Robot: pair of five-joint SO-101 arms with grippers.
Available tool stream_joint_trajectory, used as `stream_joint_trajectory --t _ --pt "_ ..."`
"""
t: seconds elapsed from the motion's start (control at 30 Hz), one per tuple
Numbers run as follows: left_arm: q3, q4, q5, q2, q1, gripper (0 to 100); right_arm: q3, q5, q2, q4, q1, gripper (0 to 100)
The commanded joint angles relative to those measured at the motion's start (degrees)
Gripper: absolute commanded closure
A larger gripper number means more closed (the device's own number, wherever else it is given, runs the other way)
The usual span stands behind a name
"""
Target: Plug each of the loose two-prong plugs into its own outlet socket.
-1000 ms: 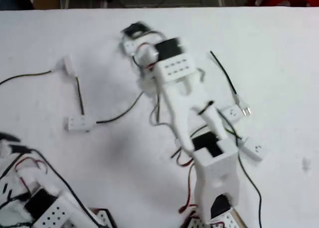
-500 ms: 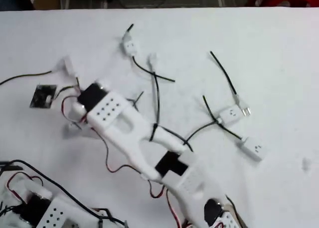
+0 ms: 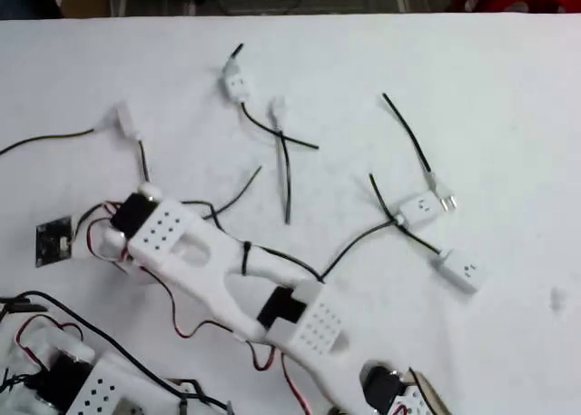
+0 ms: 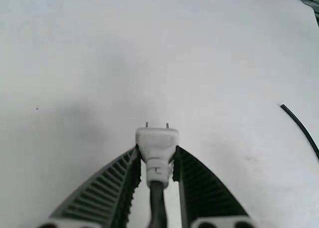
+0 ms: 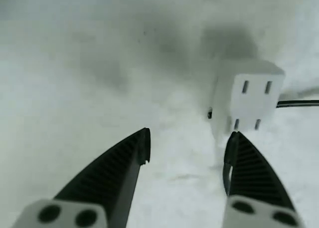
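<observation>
My left gripper [image 4: 156, 151] is shut on a white two-prong plug [image 4: 157, 140], its prongs pointing away over the bare white table. My right gripper [image 5: 188, 137] is open just above the table. A white outlet socket [image 5: 246, 101] with a black cord lies just beyond one fingertip. In the high view the right arm [image 3: 182, 238] stretches from the near right across to the left side. More sockets [image 3: 419, 206] [image 3: 463, 271] lie at the right, one beside a loose plug [image 3: 445, 199]. Other corded plugs [image 3: 236, 81] [image 3: 277, 111] [image 3: 123, 120] lie farther back.
Black cords [image 3: 286, 165] cross the middle of the table [image 3: 508, 88]. The left arm's base and red and black wires [image 3: 64, 365] sit at the near left corner. A black cord [image 4: 301, 130] lies off to one side in the left wrist view.
The right arm has swung from the far middle of the table to the left and nearer, and now covers the left socket. The plugs and cords it hid are uncovered.
</observation>
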Motion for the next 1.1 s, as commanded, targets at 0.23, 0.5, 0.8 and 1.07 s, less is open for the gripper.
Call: stream_joint_trajectory --t 0.23,0.5,0.8,1.07 --pt "-0.1 0.4 0.5 -0.5 -1.1 97 -1.8 0.7 7.8 -11.6 0.3 77.1" --pt "-0.1 0.4 0.5 -0.5 -3.6 97 -14.3 0.3 11.9 3.4 2.0 94.2" --pt "-0.1 0.4 0.5 -0.5 -3.6 97 -30.3 -5.7 13.8 15.2 8.5 94.1" --pt "-0.1 0.4 0.5 -0.5 -3.6 97 -32.5 -6.3 12.7 15.1 9.3 80.9"
